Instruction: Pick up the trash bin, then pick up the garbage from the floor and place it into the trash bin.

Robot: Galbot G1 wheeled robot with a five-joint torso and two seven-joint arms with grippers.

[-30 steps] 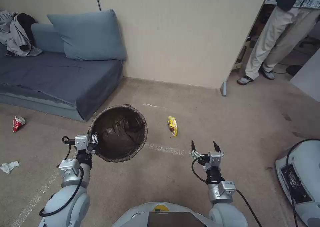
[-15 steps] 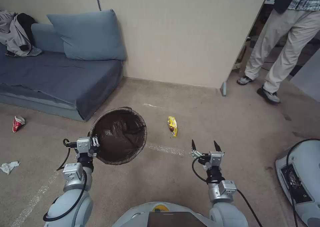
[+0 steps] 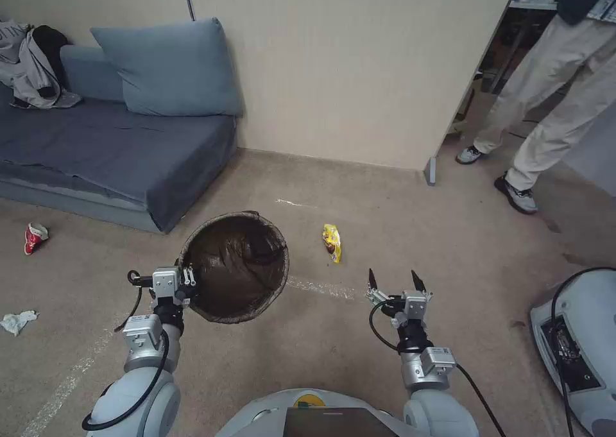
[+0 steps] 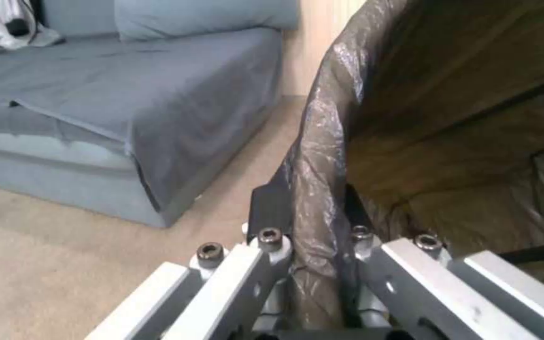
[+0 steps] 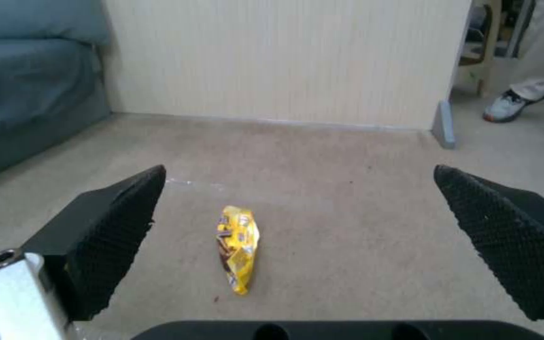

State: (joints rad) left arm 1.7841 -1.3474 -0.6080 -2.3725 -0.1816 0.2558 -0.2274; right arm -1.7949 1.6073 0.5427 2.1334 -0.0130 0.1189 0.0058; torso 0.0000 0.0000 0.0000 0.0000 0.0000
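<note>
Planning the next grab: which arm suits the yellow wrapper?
Right. The right gripper is open, empty and faces the yellow wrapper; the left gripper is clamped on the trash bin rim.

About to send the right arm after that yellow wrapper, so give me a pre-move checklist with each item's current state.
1. Trash bin secured: ok. The left gripper is shut on its bag-lined rim, one finger inside and one outside in the left wrist view.
2. Bin mouth open to receive: ok. The brown bag is folded over the rim; the opening faces up.
3. Right gripper ready: ok. Its jaws are spread wide and hold nothing.
4. Yellow snack wrapper in line: ok. It lies flat on the carpet ahead of the right gripper, between its fingers in the right wrist view.
5. Path clear: ok. Bare carpet lies between gripper and wrapper.
6. Bin contents: cannot tell.
</note>
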